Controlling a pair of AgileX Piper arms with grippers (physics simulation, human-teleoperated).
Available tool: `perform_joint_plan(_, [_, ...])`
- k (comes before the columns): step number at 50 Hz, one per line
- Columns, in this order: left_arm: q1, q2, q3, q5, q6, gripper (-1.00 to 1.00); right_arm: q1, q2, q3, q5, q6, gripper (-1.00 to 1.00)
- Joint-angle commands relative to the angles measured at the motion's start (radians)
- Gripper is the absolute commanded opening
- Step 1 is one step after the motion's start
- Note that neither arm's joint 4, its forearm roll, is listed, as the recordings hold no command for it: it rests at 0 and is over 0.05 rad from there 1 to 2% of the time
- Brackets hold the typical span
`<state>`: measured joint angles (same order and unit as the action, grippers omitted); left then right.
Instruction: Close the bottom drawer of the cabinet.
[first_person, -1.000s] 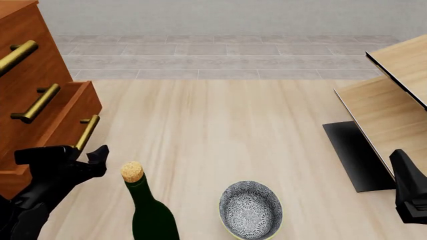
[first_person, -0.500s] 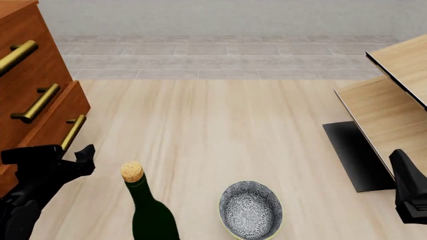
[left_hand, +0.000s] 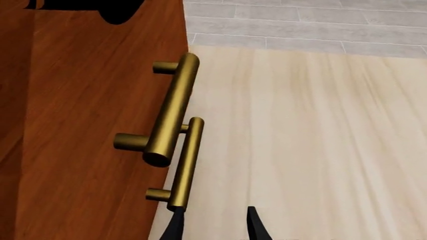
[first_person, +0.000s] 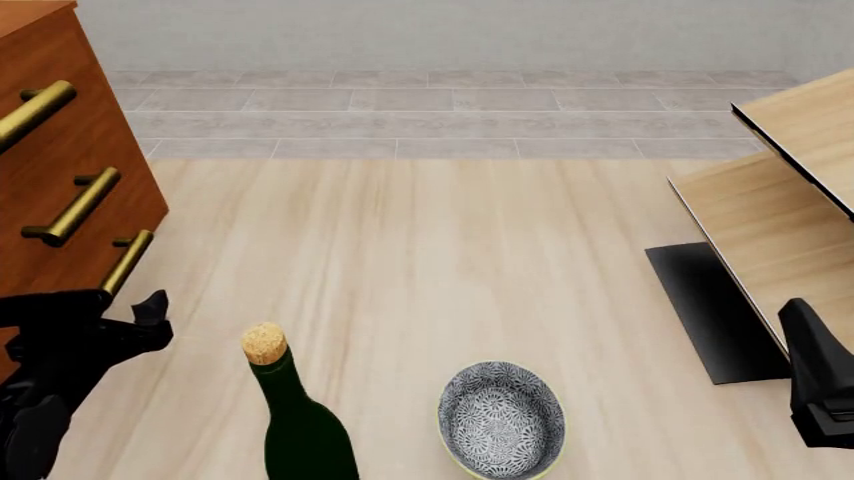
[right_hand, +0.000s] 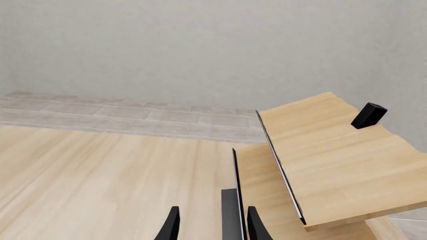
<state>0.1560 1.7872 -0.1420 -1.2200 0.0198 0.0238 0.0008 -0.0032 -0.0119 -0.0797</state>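
The cabinet (first_person: 80, 130) stands at the left, reddish-brown with three brass bar handles. The bottom drawer (first_person: 78, 272) sits about flush with the fronts above; its handle (first_person: 127, 262) is the lowest. My left gripper (first_person: 104, 312) is open right at the near end of that handle. In the left wrist view the gripper (left_hand: 215, 227) is open, and one fingertip (left_hand: 176, 226) sits just under the end of the lowest handle (left_hand: 184, 165); I cannot tell if they touch. My right gripper (right_hand: 212, 227) is open and empty, far off at the right (first_person: 817, 390).
A dark green corked bottle (first_person: 291, 415) stands just right of my left gripper. A patterned bowl (first_person: 502, 418) lies beside it. Pale light-wood furniture with black edges (first_person: 781, 200) fills the right side, also seen in the right wrist view (right_hand: 320, 160).
The bottom drawer has slid in to the left, from sticking out to about flush. My left gripper has moved left with it. The right arm has not moved.
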Motion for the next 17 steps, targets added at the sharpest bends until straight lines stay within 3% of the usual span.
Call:
perform_joint_plan(1, [0.016,0.081,-0.063,0.0,0.049,1.0,0.0,0.0,0.0,-0.002,-0.002,1.0])
perform_joint_plan(17, [0.05,0.105,-0.079,0.0,0.093,1.0,0.0,0.0,0.0,-0.002,-0.004,1.0])
